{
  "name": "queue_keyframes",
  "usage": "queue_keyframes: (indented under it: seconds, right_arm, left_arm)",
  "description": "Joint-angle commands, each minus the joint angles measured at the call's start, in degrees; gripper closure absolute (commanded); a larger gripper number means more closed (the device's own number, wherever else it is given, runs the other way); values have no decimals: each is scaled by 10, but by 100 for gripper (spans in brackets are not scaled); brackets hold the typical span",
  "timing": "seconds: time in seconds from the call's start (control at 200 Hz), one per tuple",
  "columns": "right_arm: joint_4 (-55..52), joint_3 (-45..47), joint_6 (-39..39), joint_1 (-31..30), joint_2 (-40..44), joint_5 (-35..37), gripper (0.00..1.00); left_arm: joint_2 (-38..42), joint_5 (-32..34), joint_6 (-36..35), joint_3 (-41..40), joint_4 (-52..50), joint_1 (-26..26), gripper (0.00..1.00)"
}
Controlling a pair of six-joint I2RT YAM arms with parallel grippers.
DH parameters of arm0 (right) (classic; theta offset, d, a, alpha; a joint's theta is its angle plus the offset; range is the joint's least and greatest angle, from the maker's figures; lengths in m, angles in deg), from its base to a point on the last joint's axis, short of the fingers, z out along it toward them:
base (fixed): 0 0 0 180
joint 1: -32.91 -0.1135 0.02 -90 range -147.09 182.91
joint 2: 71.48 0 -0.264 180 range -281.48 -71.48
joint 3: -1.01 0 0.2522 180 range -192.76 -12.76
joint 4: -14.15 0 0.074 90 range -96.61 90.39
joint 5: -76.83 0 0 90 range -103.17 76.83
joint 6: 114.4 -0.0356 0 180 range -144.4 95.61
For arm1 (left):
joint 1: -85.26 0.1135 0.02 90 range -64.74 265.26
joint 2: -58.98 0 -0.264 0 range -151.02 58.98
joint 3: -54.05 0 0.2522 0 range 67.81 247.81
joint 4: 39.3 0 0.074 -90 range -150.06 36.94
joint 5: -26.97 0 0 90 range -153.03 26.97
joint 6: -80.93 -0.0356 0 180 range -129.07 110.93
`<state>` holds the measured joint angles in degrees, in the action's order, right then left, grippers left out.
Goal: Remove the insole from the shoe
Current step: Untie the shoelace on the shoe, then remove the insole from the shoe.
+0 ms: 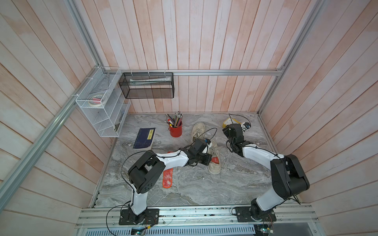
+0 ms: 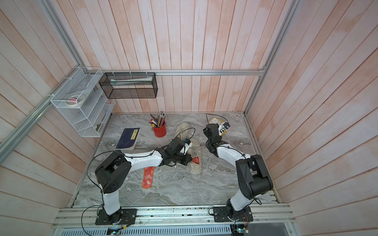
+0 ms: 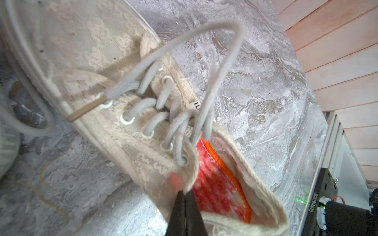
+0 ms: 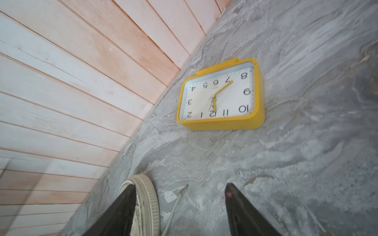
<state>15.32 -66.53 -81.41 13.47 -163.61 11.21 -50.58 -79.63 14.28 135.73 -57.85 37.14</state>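
Observation:
A worn beige shoe (image 1: 214,163) (image 2: 195,163) lies mid-table with a red-orange insole (image 3: 216,183) (image 1: 215,160) inside its heel. My left gripper (image 3: 185,193) is shut, its tips pinching the shoe's cloth collar (image 3: 190,169) beside the insole. The laces (image 3: 223,71) loop up loosely. My right gripper (image 4: 182,187) (image 1: 232,130) stands open and holds nothing, low over the table near the back right. A shoe's rubber toe (image 4: 147,204) shows beside one of its fingers (image 4: 126,204).
A second beige shoe (image 1: 198,130) lies behind the first. A loose orange insole (image 1: 167,177) (image 2: 148,177) rests under the left arm. A yellow clock (image 4: 221,96), a red pencil cup (image 1: 175,129) and a dark book (image 1: 144,138) stand further back.

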Motion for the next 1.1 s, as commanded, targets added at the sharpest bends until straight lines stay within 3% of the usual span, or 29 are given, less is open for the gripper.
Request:
queue_keyframes:
  seconds: [0.0, 0.14, 0.375, 0.53, 0.82, 1.095]
  right_arm:
    - [-13, -24, 59, 20, 15, 11, 30]
    - [-102, -71, 103, 31, 43, -35, 35]
    - [-396, -136, 139, -13, 99, -220, 76]
    - [-529, -126, 145, -85, 124, -257, 87]
    - [-481, -65, 135, -106, 94, -372, 93]
    - [-471, -63, 124, -117, 24, -389, 94]
  left_arm:
    - [17, -9, -12, -10, -30, -1, 100]
    - [21, -14, 0, -13, -11, 0, 100]
    - [46, -41, 69, -44, 80, 31, 100]
    - [52, -47, 87, -60, 107, 36, 100]
    - [57, -51, 103, -75, 127, 35, 100]
    - [57, -46, 103, -75, 124, 34, 100]
